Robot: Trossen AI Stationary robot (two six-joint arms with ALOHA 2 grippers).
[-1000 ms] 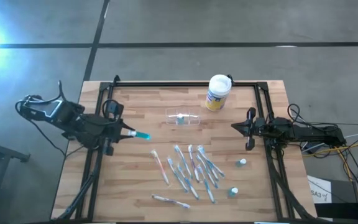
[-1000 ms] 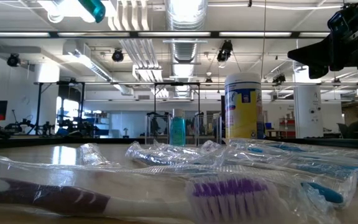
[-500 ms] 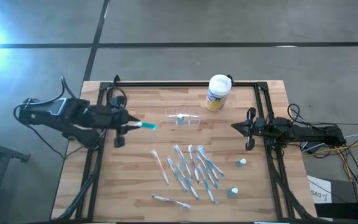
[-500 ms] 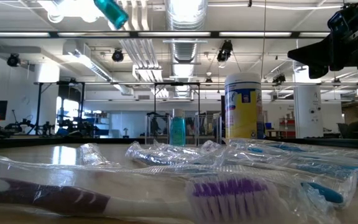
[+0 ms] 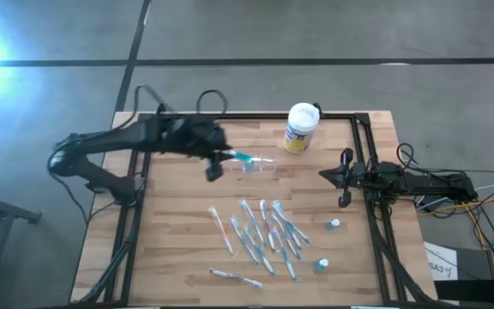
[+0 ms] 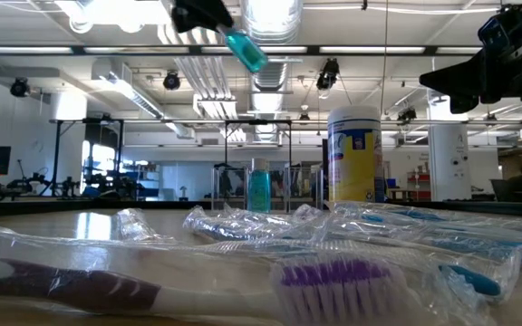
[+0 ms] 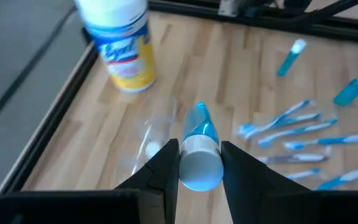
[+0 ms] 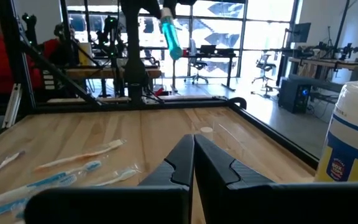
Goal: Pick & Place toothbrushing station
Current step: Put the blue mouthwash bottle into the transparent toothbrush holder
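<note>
My left gripper (image 5: 221, 158) is shut on a small teal tube with a white cap (image 7: 199, 124), high above the table beside the left end of the see-through holder (image 5: 256, 163). The tube's teal end (image 5: 242, 158) reaches over the holder. It also shows high up in the low view (image 6: 245, 50). The holder stands on the table left of the white-lidded canister (image 5: 300, 127), with a teal bottle (image 6: 259, 188) upright inside it. My right gripper (image 5: 343, 177) is shut and empty at the table's right side. My left gripper pinches the tube's white-capped end (image 7: 199, 168) between its two fingers (image 7: 166, 163). The fingers come from the table's left, slanting down. The tube sticks out past the fingertips in line with them. Its teal end is tilted down, and it is lifted clear of the table.
Several wrapped toothbrushes (image 5: 260, 232) lie in a loose heap at the table's middle and near side. Two small blue bottles (image 5: 334, 224) (image 5: 322, 264) stand at the near right. A black frame rail (image 5: 256, 116) runs along the far edge.
My left gripper has swung from the table's left edge toward the right and far side, up to the see-through holder. It has carried the teal tube lifted clear the whole way. The tube now tilts down more than before.
</note>
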